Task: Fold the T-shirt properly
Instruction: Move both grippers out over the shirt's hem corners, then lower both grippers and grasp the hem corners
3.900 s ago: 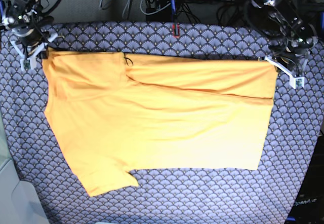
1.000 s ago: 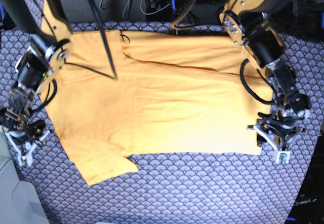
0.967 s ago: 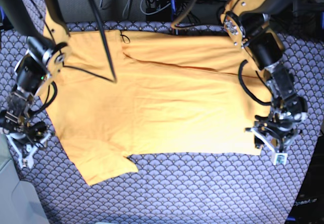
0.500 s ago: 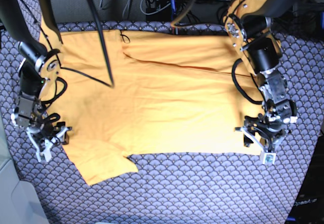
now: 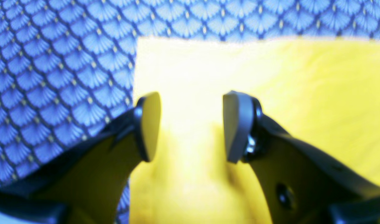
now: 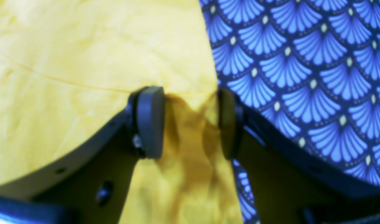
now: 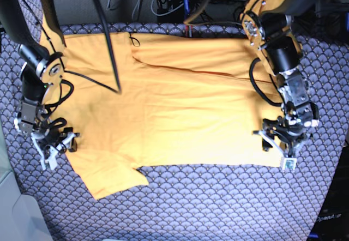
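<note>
Yellow-orange T-shirt (image 7: 169, 115) spread flat on the fan-patterned desk (image 7: 218, 208). Left claw (image 5: 191, 126) spread wide over the hem corner, apparently nothing pinched. Right claw (image 6: 190, 123) spread astride bunched cloth at the sleeve-side edge. Farther back, cables (image 7: 169, 1).

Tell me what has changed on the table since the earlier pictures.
Both arms swung from the far corners down to the near side. The left claw now straddles the plain yellow-orange cotton T-shirt at its hem corner, the right claw at the sleeve-side edge; both open. The T-shirt lies flat as before.
</note>
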Controlling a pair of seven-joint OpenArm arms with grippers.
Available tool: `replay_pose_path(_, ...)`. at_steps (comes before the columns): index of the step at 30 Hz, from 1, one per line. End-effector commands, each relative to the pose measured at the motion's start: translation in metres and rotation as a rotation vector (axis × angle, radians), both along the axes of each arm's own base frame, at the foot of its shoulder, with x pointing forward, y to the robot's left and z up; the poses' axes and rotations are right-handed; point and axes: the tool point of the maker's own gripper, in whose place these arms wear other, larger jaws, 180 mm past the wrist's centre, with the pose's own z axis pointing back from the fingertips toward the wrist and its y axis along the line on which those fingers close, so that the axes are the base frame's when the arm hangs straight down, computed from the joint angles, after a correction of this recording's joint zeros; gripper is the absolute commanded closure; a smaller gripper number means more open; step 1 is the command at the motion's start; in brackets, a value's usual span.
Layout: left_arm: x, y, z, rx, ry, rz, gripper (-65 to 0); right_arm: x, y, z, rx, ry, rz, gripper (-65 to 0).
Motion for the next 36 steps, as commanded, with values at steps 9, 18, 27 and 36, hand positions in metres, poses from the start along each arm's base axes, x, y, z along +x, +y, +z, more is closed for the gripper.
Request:
replay_pose_path(9, 0.017, 0.014, 0.029, 0.019, -0.079, 0.019, -31.2, 0.004, -0.012, 0.009, -0.011, -0.024, -0.018, 0.0)
replay_pose_path(18, 0.042, 0.02, 0.035, -0.019, -0.147, 0.066, -31.2, 0.002, -0.013, 0.008, -0.012, -0.023, -0.019, -0.6)
replay_pose_path(27, 0.044, 0.042, 0.004, -0.053, -0.147, 0.167, -31.4, 0.002, -0.012, 0.008, -0.015, -0.021, -0.016, -0.6)
replay_pose_path(36, 0.063, 0.051, 0.014, -0.096, -0.173, 0.181, -31.3, 0.002, -0.012, 0.008, -0.015, -0.021, -0.016, -0.6)
